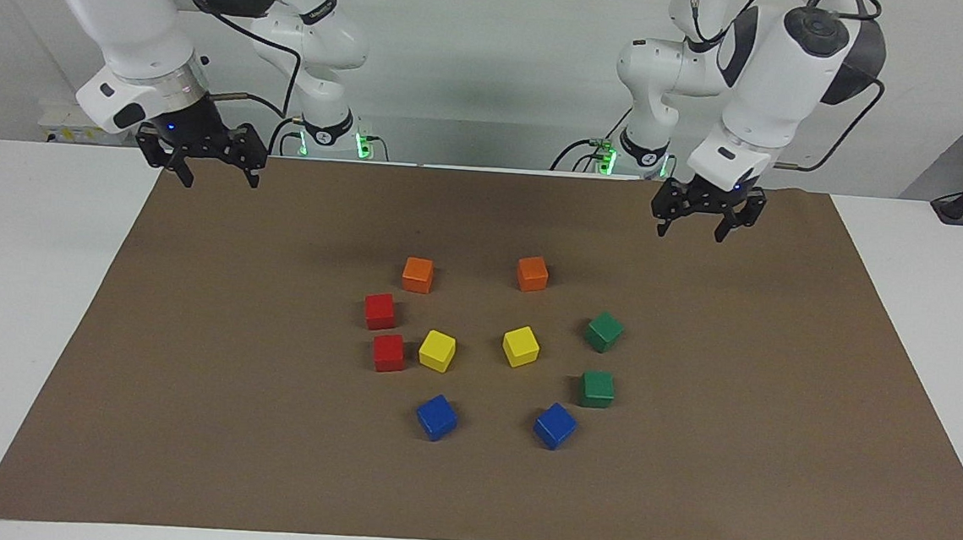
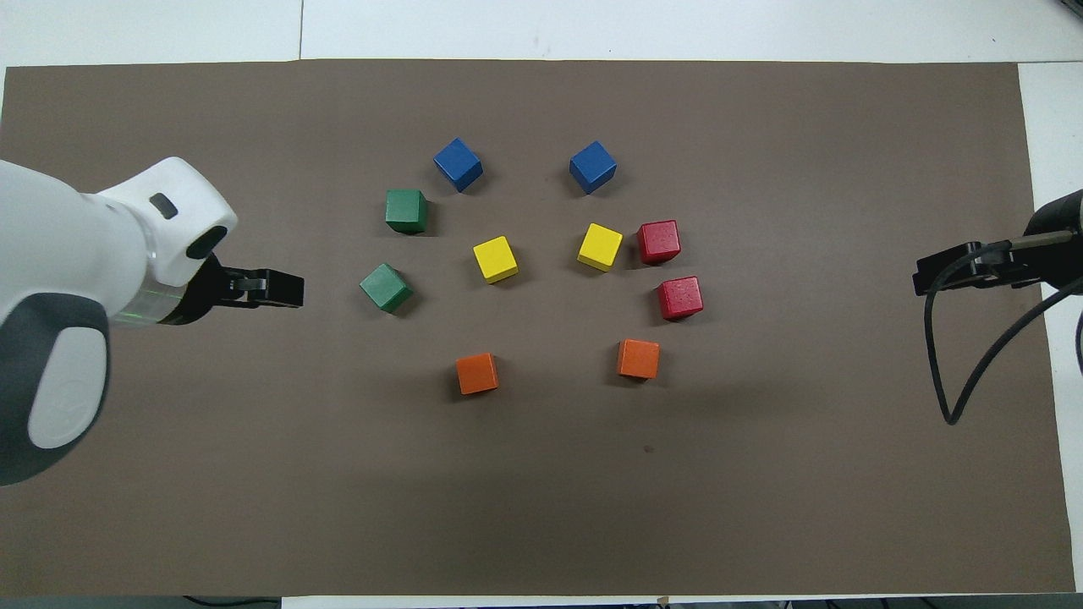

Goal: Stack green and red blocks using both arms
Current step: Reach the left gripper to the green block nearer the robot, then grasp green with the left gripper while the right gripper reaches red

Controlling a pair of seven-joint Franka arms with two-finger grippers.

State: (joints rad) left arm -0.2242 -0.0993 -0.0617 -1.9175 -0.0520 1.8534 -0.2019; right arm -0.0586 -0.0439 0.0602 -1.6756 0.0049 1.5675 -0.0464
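Left gripper (image 1: 702, 224) up over the mat, about halfway front to back, at the left arm's end, fingers apart and empty; right gripper (image 1: 217, 168) likewise raised over the right arm's end of the mat (image 1: 183, 419), fingers spread wide, holding nothing. From the facing view, both sets of fingers plain and clear of the surface; from overhead, only the left gripper's black tip past a white wrist, and a dark sliver plus a looping black cable (image 2: 981, 355) for the right. Two green blocks (image 1: 600, 360) flat on the mat toward the left arm's end, one nearer the robots and turned askew, well apart from each other. Two red blocks (image 1: 384, 332) toward the right arm's end, close together, not touching; the farther one just beside a yellow cube (image 1: 437, 351). Nothing stacked. Overhead only: faint speckling on the red tops. All cubes matte, sharp-edged, equal in size. Brown paper-like mat on a white table (image 1: 32, 272). Orange cubes (image 1: 474, 274) nearest the robots, blue cubes (image 1: 495, 421) farthest.
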